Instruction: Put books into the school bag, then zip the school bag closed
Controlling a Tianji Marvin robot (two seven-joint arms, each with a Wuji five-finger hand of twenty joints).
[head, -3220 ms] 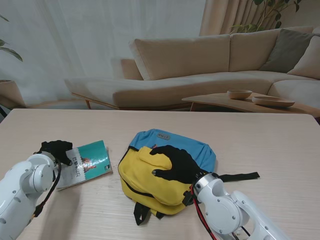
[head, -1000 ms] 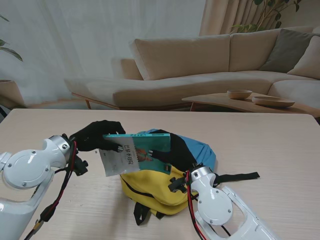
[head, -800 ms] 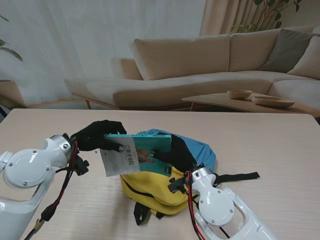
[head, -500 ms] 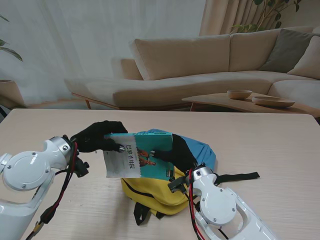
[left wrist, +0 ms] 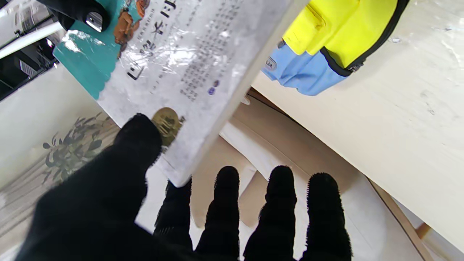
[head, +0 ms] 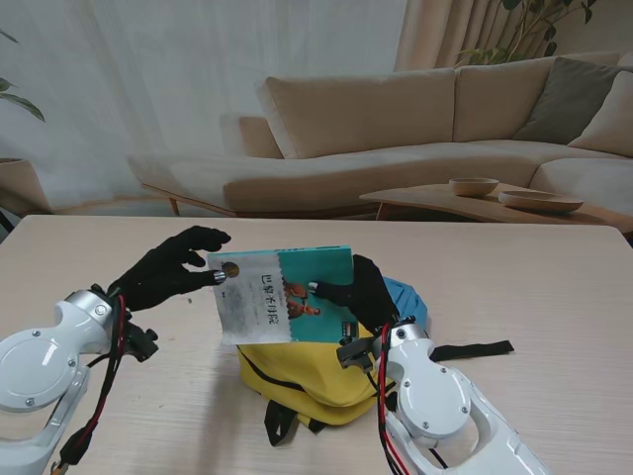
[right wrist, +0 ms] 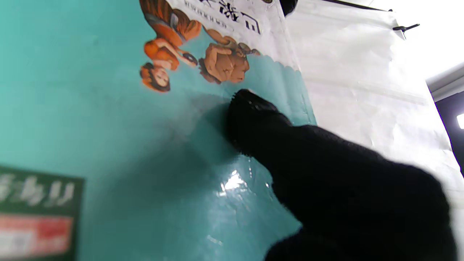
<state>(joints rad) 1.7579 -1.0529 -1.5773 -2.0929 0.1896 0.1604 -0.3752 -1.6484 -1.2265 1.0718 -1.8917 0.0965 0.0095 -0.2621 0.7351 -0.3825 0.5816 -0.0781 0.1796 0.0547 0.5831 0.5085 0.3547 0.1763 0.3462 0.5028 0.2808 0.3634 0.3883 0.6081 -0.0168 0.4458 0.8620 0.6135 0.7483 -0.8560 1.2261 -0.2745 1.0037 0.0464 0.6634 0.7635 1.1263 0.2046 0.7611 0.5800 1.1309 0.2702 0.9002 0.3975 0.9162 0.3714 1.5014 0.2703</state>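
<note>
My stand camera sits high over the table (head: 554, 287), facing forward and down; both arms rise from its bottom corners and a sofa (head: 415, 119) fills the background. The book (head: 287, 307) stands mid-frame, at moderate range.

Left wrist camera looks along the left hand (left wrist: 119, 203) fingers, picture inverted. The book (left wrist: 188, 61) is close, seen cover-on and slanting, with the bag (left wrist: 326, 40) beyond it and the table edge past that.

Right wrist camera is nearly pressed to the book (right wrist: 108, 127): the cover fills most of the frame, one finger of the right hand (right wrist: 326, 188) in front.

All three views share the book cover; stand and left wrist also share the bag (head: 297, 371) and the table.
</note>
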